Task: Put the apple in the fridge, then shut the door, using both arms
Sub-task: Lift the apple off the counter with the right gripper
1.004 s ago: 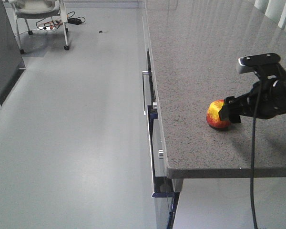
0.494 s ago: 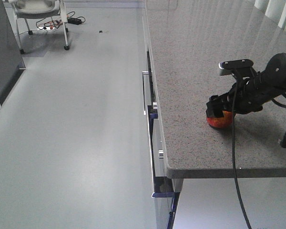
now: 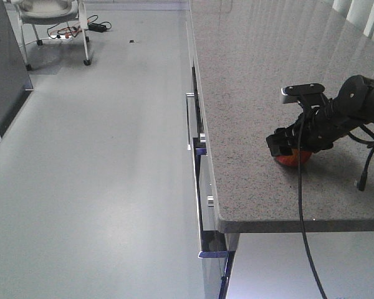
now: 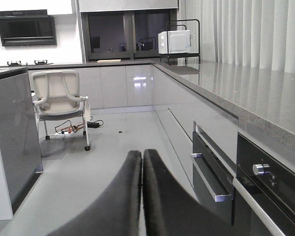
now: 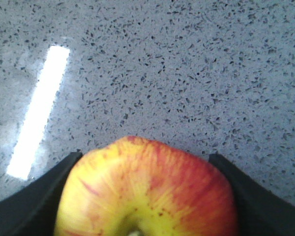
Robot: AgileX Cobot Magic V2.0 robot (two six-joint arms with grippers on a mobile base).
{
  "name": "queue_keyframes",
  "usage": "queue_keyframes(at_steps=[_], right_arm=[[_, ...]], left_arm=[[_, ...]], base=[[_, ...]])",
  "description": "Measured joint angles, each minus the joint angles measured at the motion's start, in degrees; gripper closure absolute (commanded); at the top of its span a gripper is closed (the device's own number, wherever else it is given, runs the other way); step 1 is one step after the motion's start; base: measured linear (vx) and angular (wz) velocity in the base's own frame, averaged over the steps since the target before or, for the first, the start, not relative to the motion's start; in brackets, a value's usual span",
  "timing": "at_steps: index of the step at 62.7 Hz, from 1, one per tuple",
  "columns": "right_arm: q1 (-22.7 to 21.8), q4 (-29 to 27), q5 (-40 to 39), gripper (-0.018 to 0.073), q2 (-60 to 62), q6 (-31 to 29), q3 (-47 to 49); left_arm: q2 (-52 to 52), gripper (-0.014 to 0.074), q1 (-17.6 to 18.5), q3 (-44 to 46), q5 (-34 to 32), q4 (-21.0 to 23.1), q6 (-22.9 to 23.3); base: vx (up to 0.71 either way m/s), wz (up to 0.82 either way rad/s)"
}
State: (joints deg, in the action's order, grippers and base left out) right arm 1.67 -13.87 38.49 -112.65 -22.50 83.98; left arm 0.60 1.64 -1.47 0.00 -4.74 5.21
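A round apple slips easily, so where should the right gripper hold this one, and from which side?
Across the apple's widest middle, coming down from above on the stem-dimple side. It sits on the countertop with its rounded sides free, and the right gripper straddles those sides.

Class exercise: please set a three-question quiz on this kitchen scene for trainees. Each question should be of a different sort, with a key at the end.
1. Multiple choice: the apple lies on A) the floor, B) the speckled grey countertop, C) the chair seat.
2. True or false: the left gripper has its fingers pressed together with nothing between them.
3. Short answer: which gripper has a finger on each side of the apple?
Key: 1 B; 2 true; 3 the right gripper.
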Motion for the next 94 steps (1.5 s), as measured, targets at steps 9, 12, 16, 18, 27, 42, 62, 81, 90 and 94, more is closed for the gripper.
queue_keyframes(at_steps=[9,12,16,18,27,42,62,81,90,94], right_arm=[[0.0,-0.1,1.1,0.0239,2.4,0.0,-0.1],[0.0,-0.2,1.5,0.0239,3.9,0.0,-0.3],[0.0,-1.2,1.9,0.0239,6.3,0.0,-0.9],[0.0,-1.8,2.0,0.0239,7.6,-0.1,-1.5],[1.3,-5.2,-0.4,0.0239,15.8,-2.6,-9.2],[10.3,-8.5,-4.8,0.0239,29.7,-4.7,-24.7],[20.7,-9.5,-0.4,0.0239,47.8,-4.5,-37.1],[23.0,-14.8,7.6,0.0239,62.9,-4.5,-42.1],[23.0,-15.8,8.9,0.0239,71.1,-4.4,-46.4],[23.0,-16.4,10.1,0.0239,75.0,-4.4,-48.1]], left_arm=[[0.0,0.0603,0.0,0.0,0.0,0.0,0.0],[0.0,0.0603,0.0,0.0,0.0,0.0,0.0],[0.0,0.0603,0.0,0.0,0.0,0.0,0.0],[0.0,0.0603,0.0,0.0,0.0,0.0,0.0],[0.0,0.0603,0.0,0.0,0.0,0.0,0.0],[0.0,0.0603,0.0,0.0,0.0,0.0,0.0],[0.0,0.0603,0.0,0.0,0.0,0.0,0.0],[0.0,0.0603,0.0,0.0,0.0,0.0,0.0],[0.0,0.0603,0.0,0.0,0.0,0.0,0.0],[0.0,0.0603,0.0,0.0,0.0,0.0,0.0]], base=[[0.0,0.0],[0.0,0.0],[0.0,0.0],[0.0,0.0],[0.0,0.0],[0.0,0.0],[0.0,0.0],[0.0,0.0],[0.0,0.0],[0.0,0.0]])
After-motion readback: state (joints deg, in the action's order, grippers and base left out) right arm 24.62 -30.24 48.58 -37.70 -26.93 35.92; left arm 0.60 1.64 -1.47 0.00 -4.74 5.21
